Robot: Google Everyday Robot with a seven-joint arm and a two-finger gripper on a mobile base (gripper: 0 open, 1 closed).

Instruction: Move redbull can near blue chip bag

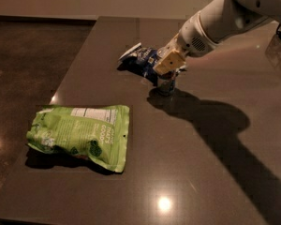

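Note:
The redbull can [166, 84] stands upright on the dark table, right beside the front right edge of the blue chip bag [141, 58]. The bag lies flat toward the back of the table, its right part hidden behind the gripper. My gripper [169, 63], with its tan pad facing the camera, hangs directly over the can's top and hides it. I cannot tell whether it still touches the can. The white arm reaches in from the upper right.
A larger light green bag [79, 135] lies flat at the front left of the table [187, 172]. The table's left edge runs diagonally beside a dark floor [28, 60]. The arm's shadow falls across the right side.

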